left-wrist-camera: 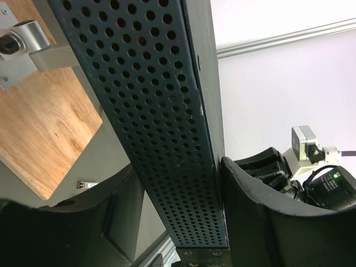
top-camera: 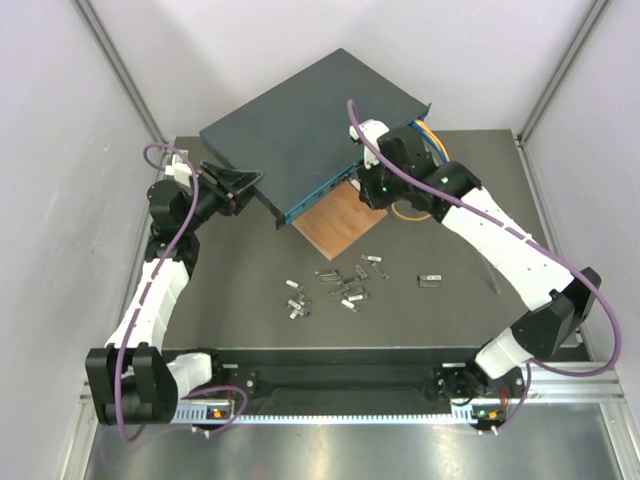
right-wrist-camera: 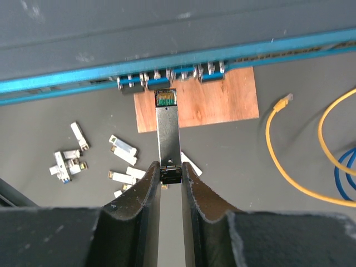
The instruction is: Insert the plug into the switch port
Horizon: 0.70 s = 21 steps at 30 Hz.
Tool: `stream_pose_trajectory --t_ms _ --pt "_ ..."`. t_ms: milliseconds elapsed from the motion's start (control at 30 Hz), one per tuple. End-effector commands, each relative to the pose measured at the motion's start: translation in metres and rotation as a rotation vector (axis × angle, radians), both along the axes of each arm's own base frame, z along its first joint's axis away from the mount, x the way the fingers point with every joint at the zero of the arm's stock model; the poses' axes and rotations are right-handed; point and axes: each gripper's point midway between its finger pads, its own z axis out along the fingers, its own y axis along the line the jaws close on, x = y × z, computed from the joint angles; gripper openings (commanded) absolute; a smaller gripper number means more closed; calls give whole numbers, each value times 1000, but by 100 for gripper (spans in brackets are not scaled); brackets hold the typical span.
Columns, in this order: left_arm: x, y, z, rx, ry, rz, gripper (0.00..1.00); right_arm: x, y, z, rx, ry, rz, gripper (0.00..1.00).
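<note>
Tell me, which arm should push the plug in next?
Right. The right gripper holds the plug, lined up just before the sockets of the switch. The left gripper is clamped on the switch's side, steadying it.

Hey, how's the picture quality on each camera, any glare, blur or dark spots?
Top external: even, soft light, sharp throughout, with glare on the metal ledge at the bottom. Left wrist: switch crisp, left gripper's fingers underexposed. Right wrist: plug sharp, right gripper's fingers dark and slightly soft.

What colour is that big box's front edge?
Teal front face, clearest in the right wrist view.
</note>
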Motion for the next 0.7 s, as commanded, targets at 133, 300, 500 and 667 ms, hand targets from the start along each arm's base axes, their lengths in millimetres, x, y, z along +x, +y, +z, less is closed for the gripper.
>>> stream_pose_trajectory --t_ms 133,300,500,667 --pt "5 0 14 40 -94 14 0 14 4 30 57 -66 -33 0" --pt "4 0 15 41 -98 14 0 14 9 30 56 -67 -17 0" --pt "5 0 13 41 -96 14 0 13 14 27 49 -66 1 0" --pt "5 0 14 41 -100 13 0 11 20 28 50 -77 22 0"
